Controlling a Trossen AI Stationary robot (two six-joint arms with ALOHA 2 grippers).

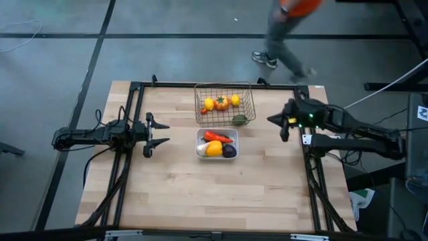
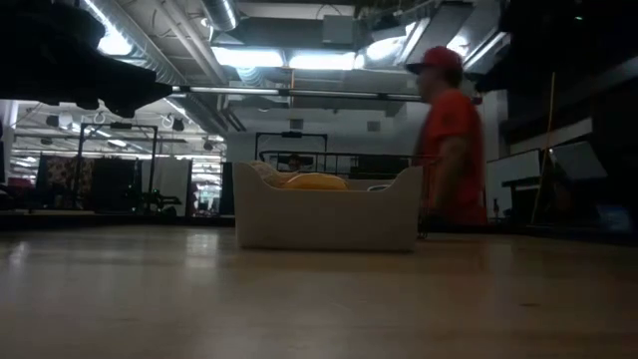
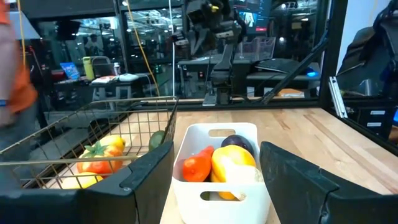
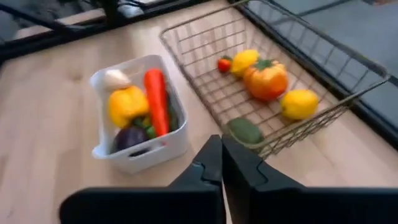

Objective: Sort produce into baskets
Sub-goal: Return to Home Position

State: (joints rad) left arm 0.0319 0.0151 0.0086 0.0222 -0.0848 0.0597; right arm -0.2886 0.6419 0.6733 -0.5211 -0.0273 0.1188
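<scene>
The wire mesh basket (image 1: 225,103) stands at the table's far middle and holds yellow lemons (image 4: 299,103), an orange-red tomato (image 4: 266,79) and a dark green avocado (image 4: 245,130). Just nearer stands the white tray (image 1: 217,154) with a long red pepper, a yellow pepper (image 4: 126,104), a purple ball (image 4: 129,137) and white garlic (image 4: 116,78). My right gripper (image 4: 222,163) hangs shut and holds nothing, to the right of the basket and above the table. My left gripper (image 1: 162,132) waits open at the table's left, pointing level toward the tray.
A person in a red top (image 2: 452,140) walks past beyond the table's far edge. Bare wood lies on the near half of the table (image 1: 214,194). A black frame runs along the table's edges.
</scene>
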